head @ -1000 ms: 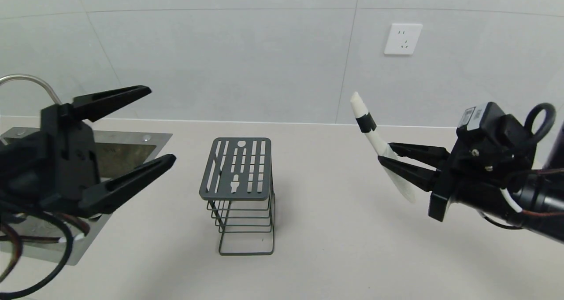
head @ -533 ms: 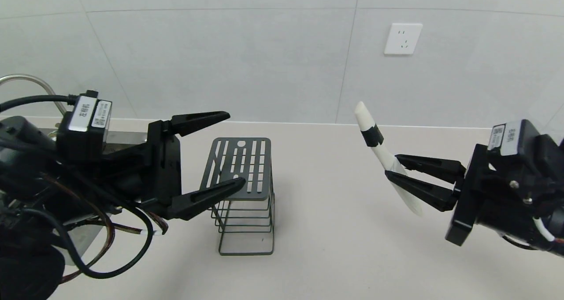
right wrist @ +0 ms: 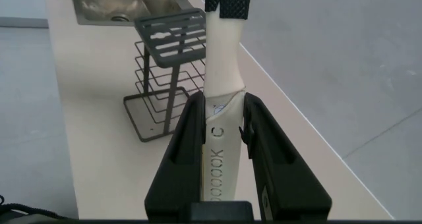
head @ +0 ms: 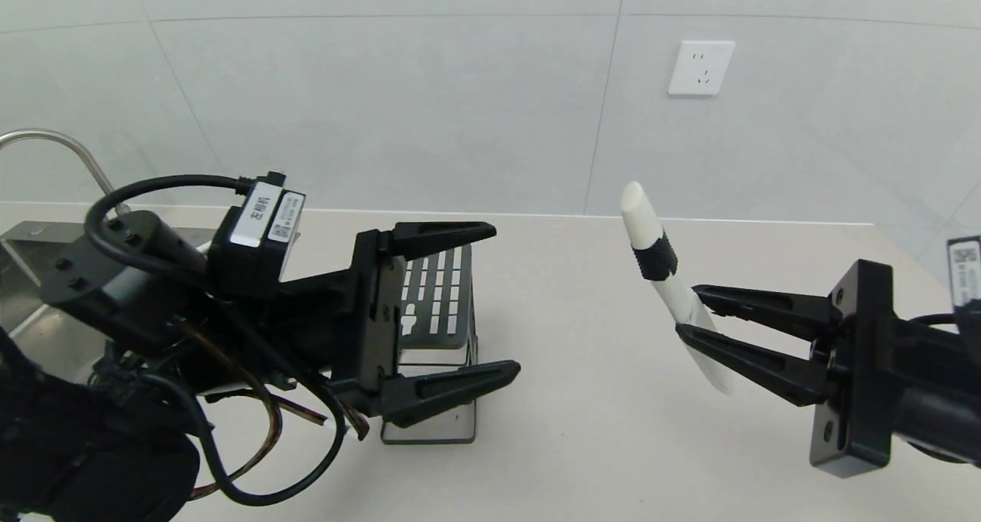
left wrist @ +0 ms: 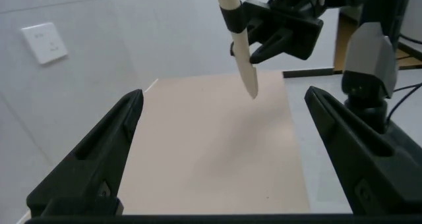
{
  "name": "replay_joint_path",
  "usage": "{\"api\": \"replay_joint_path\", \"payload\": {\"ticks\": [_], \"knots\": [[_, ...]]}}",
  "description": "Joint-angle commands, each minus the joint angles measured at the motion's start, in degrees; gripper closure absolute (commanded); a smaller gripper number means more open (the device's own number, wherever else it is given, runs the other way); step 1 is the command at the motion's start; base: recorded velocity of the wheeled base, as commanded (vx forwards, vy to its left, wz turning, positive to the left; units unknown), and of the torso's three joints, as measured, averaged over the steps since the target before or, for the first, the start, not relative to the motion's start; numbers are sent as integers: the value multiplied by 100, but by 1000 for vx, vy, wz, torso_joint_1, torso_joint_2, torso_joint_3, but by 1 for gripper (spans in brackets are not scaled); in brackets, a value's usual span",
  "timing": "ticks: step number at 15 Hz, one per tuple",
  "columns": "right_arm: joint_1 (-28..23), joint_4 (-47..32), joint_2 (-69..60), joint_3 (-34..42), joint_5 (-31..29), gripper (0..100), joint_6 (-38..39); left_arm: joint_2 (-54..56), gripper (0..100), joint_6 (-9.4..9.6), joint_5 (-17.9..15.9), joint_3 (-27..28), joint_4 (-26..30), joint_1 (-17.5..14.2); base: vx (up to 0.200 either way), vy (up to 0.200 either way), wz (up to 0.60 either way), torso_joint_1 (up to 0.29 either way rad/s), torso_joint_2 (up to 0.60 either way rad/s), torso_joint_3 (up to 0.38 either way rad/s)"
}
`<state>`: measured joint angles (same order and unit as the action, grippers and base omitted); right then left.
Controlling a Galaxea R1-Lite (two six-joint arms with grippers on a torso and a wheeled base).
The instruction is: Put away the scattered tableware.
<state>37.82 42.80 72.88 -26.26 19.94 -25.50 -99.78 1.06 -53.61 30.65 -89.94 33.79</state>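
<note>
Knife point(head: 661, 277), white with a black band, is clamped in the right gripper point(head: 686, 311) above the counter point(head: 582, 445). It is at three o'clock from the wire rack point(head: 441, 284), its upper end leaning toward eleven o'clock. The left gripper point(head: 506, 300) is spread wide and empty, overlapping the rack's nine o'clock side.

We find a line of dark print point(right wrist: 220, 163) along the knife point(right wrist: 222, 72) blade, where the right gripper point(right wrist: 223, 103) pinches it. The left label point(head: 267, 214) and the right label point(head: 966, 269), white tags on the wrist cameras, carry small characters and square codes, too small for us to read.
</note>
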Motion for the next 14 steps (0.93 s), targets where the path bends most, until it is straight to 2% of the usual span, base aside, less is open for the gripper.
{"api": "replay_joint_path", "payload": {"ticks": [1, 3, 4, 7, 8, 9, 12, 14], "knots": [[103, -9, -37, 7, -8, 100, -43, -340, 0, 8, 0, 319, -6, 277, 0, 0, 0, 0, 0, 0], [138, -9, -45, 51, 1, 100, -104, -569, 0, -53, 0, 530, -6, 453, 0, 0, 0, 0, 0, 0], [165, 0, -63, 103, 1, 100, -104, -701, 0, -141, 0, 671, -6, 506, 0, 0, 0, 0, 0, 0], [209, 0, -116, 191, 1, 100, -104, -1096, 0, -220, 0, 1418, -6, 620, 0, 0, 0, 0, 0, 0], [209, 0, -116, 182, 1, 100, -104, -1114, 0, -238, 0, 1444, -6, 629, 0, 0, 0, 0, 0, 0], [218, -9, -116, 182, 1, 100, -104, -1219, 0, -440, 35, 1673, -6, 769, 0, 0, 0, 0, 0, 0], [323, 0, 113, 16, -8, 100, -104, -1263, 0, -563, 35, 1963, -6, 831, 0, 0, 0, 0, 0, 0], [411, 9, 315, -143, -17, 100, -104, -1193, 0, -563, 44, 1945, -6, 831, 0, 0, 0, 0, 0, 0]]}}
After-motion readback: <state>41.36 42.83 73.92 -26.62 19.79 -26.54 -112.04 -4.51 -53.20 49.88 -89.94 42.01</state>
